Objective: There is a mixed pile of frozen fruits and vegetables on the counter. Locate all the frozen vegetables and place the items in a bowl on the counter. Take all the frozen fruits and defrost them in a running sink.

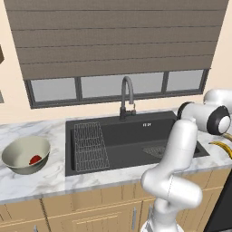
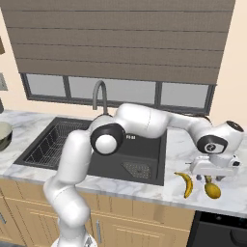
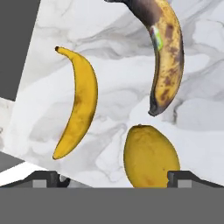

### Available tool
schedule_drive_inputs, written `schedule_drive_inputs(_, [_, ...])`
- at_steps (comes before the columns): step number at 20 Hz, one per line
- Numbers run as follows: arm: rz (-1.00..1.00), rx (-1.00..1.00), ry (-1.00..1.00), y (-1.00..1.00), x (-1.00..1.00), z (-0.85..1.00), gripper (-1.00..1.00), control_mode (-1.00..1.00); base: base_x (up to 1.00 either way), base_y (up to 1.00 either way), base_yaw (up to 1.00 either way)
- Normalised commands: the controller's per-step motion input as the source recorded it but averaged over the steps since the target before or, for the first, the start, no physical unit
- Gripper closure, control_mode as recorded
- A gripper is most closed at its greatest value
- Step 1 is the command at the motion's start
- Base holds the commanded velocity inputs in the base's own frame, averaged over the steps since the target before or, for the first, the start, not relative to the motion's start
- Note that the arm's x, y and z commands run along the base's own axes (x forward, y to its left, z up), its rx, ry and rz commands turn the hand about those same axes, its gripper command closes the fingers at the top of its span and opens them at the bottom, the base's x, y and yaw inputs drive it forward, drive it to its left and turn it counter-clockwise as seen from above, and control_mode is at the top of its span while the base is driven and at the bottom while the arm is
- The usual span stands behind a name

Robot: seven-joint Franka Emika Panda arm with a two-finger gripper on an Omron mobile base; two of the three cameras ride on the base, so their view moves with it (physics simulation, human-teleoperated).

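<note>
You have the counter (image 1: 50, 179) running the whole width of the scene, white marble with the black sink (image 1: 131, 138) sunk into its middle. The sink holds a wire rack (image 1: 90, 146) on its left side and a drain strainer (image 1: 155, 151) toward the right, and no fruit lies in it. Whether the tap (image 1: 128, 97) is running, you cannot tell from these views.

Left of the sink sits the bowl (image 1: 13, 156), and inside it lies one bright red piece (image 1: 35, 159). So by the look of things you are about a quarter through: one vegetable is bowled, and three fruits are left.

The rest of the pile lies on the counter to the right of the sink. The arm reaches over there, and the gripper (image 2: 215, 170) hangs above the pieces with its jaws spread wide and nothing between them. In the hand view the yellow-orange piece (image 3: 151, 157) lies closest to the fingertips (image 3: 43, 179), more toward the right-hand one. Above it lies the spotted banana (image 3: 166, 52), its dark tip just beside the round piece; you cannot tell whether they touch. The cleaner yellow banana (image 3: 81, 103) lies apart to the left of both.

The round yellow-orange piece looks like your next pick, bound for the sink.
</note>
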Motion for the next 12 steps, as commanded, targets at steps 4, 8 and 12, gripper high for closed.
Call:
schedule_drive_inputs(4, [0.00,-0.12,-0.05,-0.25,0.19,-0.32,-1.00,-1.00,0.00,0.00,0.00])
schedule_drive_inputs(8, [0.00,-0.12,0.05,-0.54,0.00,-0.20,-1.00,-1.00,0.00,0.00,0.00])
schedule_drive_inputs(12, [0.00,-0.06,0.00,-0.10,0.00,-0.17,-1.00,-1.00,0.00,0.00,0.00])
